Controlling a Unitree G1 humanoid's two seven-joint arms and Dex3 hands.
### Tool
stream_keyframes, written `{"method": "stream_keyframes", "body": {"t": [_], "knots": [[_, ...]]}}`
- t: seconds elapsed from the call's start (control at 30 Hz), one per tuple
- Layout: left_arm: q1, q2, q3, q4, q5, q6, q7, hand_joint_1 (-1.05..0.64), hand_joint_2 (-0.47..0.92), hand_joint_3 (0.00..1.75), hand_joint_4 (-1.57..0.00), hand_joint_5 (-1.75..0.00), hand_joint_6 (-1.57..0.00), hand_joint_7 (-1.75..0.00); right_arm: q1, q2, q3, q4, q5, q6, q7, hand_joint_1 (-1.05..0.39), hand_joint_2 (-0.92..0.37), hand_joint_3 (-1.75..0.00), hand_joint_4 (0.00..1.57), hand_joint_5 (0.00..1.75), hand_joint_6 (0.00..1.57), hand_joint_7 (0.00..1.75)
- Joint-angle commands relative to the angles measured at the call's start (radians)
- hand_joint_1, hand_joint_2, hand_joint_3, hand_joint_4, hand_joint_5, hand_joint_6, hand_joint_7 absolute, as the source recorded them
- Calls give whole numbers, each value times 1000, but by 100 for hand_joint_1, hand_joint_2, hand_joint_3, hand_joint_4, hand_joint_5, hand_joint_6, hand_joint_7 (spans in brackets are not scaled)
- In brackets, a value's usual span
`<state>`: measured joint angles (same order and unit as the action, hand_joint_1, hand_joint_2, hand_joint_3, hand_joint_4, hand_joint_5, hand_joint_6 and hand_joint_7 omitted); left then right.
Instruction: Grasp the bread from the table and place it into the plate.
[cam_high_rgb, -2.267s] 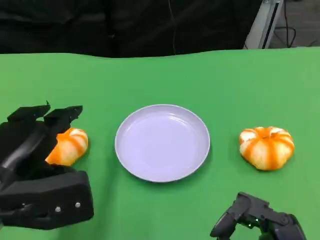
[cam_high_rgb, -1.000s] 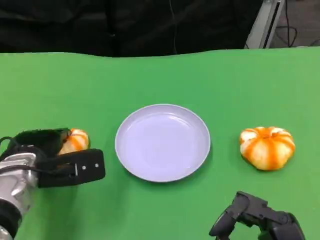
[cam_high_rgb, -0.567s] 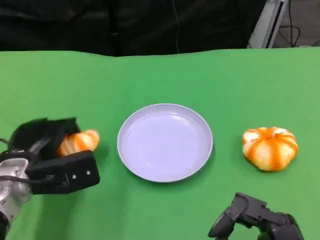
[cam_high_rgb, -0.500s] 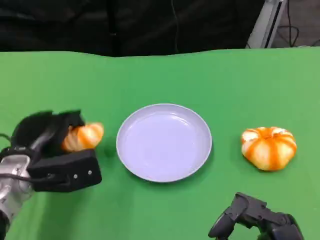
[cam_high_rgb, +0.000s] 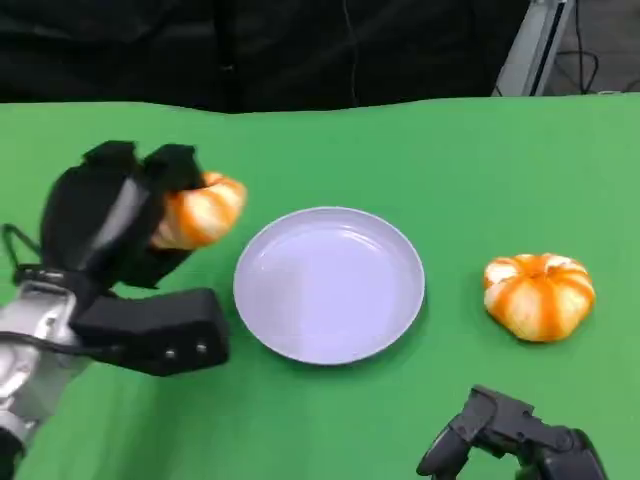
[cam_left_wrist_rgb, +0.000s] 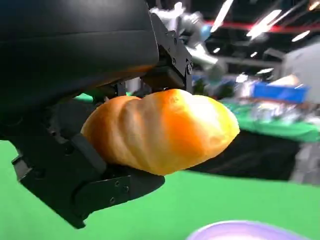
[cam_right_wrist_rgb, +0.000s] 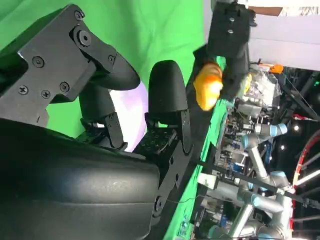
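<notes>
A green table (cam_high_rgb: 330, 150) is backed by a dark room. A second striped bun (cam_high_rgb: 539, 295) lies toward its right edge. The bread (cam_high_rgb: 200, 212) is clamped in the left hand (cam_high_rgb: 120, 225), raised beside the lilac plate (cam_high_rgb: 330, 284). The right hand (cam_high_rgb: 510, 438), empty, is curled at the near edge.
</notes>
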<state>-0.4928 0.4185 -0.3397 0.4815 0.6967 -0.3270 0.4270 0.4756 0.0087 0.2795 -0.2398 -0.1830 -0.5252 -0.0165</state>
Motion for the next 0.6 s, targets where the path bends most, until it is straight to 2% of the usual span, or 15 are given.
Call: {"method": "stream_keyframes", "body": {"t": [0.03, 0.3, 0.43, 0.6], "knots": [[-6, -36, -14, -49, 2, 13, -61, -17, 35, 133, -93, -175, -70, -175, 9, -7, -6, -6, 15, -2, -2, -8, -30, -134, 76, 157, 82, 126], [-49, -121, -55, -2, 16, 9, -97, -16, 33, 132, -95, -175, -73, -174, 10, -6, -2, -12, 22, 2, 0, -7, -29, -135, 76, 157, 82, 127], [-89, -167, -98, 81, 24, 0, -128, -17, 34, 132, -95, -175, -73, -172, 8, -6, -1, -5, 11, -12, -7, -9, -29, -134, 76, 157, 82, 127], [-106, -177, -110, 119, 28, -8, -127, -17, 36, 128, -94, -175, -73, -172, 7, -6, -1, -6, 10, -11, -8, -10, -29, -135, 76, 157, 82, 127]]}}
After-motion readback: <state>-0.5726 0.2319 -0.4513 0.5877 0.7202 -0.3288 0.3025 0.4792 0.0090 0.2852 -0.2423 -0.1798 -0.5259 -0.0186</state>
